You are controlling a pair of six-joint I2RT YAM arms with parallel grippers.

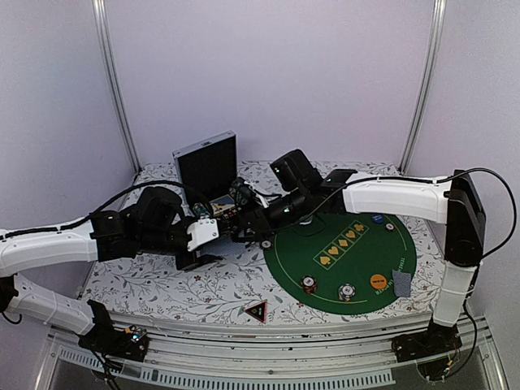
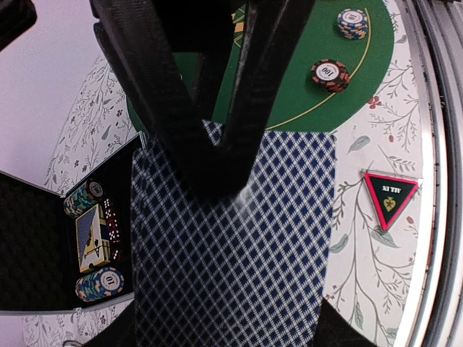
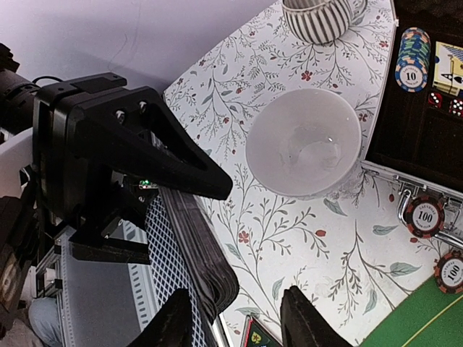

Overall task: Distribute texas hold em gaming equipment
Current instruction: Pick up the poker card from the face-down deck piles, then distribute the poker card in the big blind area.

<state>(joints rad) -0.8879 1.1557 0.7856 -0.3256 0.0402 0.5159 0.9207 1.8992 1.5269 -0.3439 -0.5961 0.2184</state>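
**Left pincer (image 2: 217, 170) holds out the deck of cards (image 2: 239, 275); right pincer (image 3: 235, 318) hangs open at its edge.**

The left pincer is clamped across the deck, lifting it clear of the table with the free edge towards the right pincer, probably so that a single card can be peeled off. The right pincer's jaws stand apart and grip nothing, with the deck's edge just between them. Beyond the right pincer sit a white bowl (image 3: 304, 152), a striped mug (image 3: 318, 18) and an open case (image 3: 405, 144) of chips. The bowl is well below the pincer. To the right of the left pincer lie the green mat (image 2: 296, 94), two chip stacks (image 2: 330, 74) and the black triangle (image 2: 391, 196).
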